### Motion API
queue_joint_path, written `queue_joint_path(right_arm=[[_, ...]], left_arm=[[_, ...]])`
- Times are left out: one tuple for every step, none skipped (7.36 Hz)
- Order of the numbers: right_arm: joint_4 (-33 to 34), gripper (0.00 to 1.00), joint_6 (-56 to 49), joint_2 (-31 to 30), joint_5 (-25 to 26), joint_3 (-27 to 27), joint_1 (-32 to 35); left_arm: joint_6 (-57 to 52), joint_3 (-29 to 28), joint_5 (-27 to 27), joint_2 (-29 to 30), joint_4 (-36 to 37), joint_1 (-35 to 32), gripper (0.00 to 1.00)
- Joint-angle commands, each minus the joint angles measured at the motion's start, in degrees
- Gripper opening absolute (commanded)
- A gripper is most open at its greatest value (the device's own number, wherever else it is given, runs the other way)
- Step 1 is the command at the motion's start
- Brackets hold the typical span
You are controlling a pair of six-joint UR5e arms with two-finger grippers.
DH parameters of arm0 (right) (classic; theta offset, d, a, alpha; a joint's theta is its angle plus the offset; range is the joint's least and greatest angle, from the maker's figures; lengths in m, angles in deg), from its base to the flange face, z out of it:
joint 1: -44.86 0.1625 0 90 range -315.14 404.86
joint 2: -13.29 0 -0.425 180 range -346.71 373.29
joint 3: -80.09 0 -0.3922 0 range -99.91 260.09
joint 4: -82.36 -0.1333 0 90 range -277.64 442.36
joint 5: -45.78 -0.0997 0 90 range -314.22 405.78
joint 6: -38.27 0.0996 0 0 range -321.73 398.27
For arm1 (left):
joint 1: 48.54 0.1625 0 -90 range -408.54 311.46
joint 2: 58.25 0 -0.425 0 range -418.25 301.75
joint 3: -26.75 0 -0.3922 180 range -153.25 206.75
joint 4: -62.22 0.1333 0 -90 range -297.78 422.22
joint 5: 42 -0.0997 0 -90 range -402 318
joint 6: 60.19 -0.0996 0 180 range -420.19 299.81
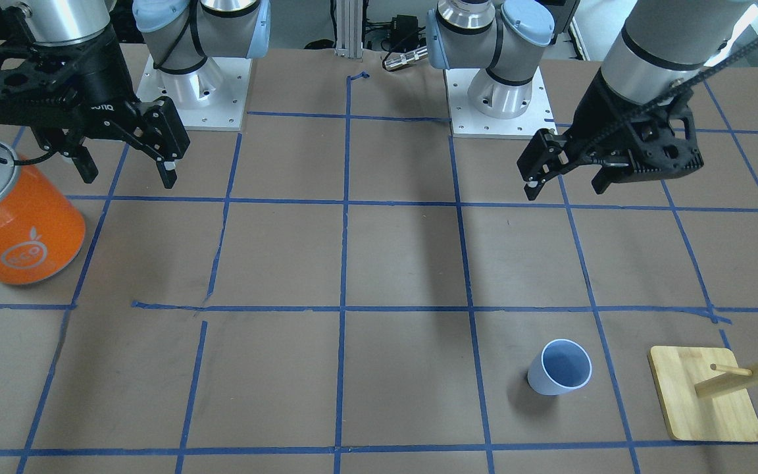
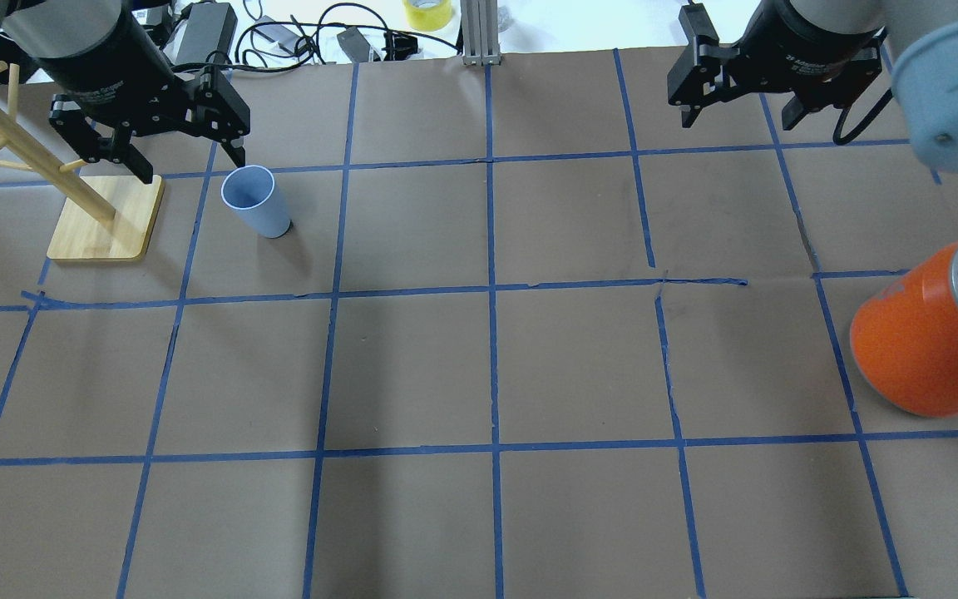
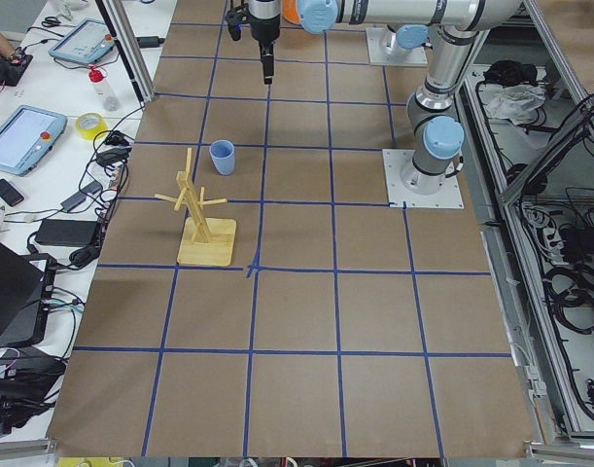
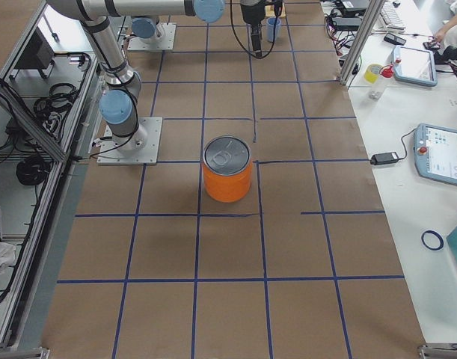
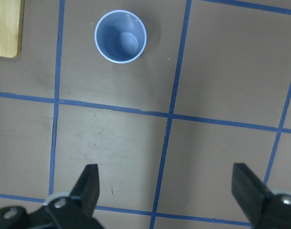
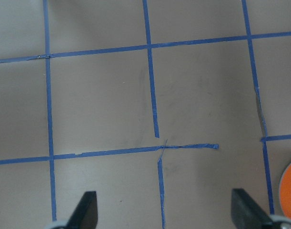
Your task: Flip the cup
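The cup (image 1: pixel 560 367) is a small pale blue tumbler that stands upright, mouth up, on the brown table. It also shows in the overhead view (image 2: pixel 255 201), the left side view (image 3: pixel 222 157) and the left wrist view (image 5: pixel 121 36). My left gripper (image 2: pixel 192 162) is open and empty, held high above the table near the cup; in the front view (image 1: pixel 566 187) it hangs well back from the cup. My right gripper (image 2: pixel 737 116) is open and empty, high over the other side of the table (image 1: pixel 129 178).
A large orange can (image 2: pixel 928 341) with a silver top stands on my right side, below the right gripper in the front view (image 1: pixel 17 224). A wooden peg rack on a bamboo base (image 2: pixel 105 218) stands just beside the cup, toward the table's left end.
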Motion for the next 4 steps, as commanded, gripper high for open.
queue_joint_path(right_arm=[[-0.1, 1.0, -0.2, 0.2, 0.1, -0.2, -0.1], [-0.3, 1.0, -0.2, 0.2, 0.1, -0.1, -0.1], [-0.5, 1.0, -0.1, 0.4, 0.3, 0.0, -0.5], [-0.7, 1.0, -0.1, 0.4, 0.1, 0.0, -0.4]], left_arm=[[0.3, 3.8, -0.4, -3.1, 0.3, -0.5, 1.0], [0.0, 3.9, -0.2, -3.4, 0.4, -0.7, 1.0], [-0.4, 4.0, -0.4, -4.2, 0.3, -1.1, 1.0], [-0.4, 4.0, -0.5, -4.2, 0.3, -1.1, 1.0]])
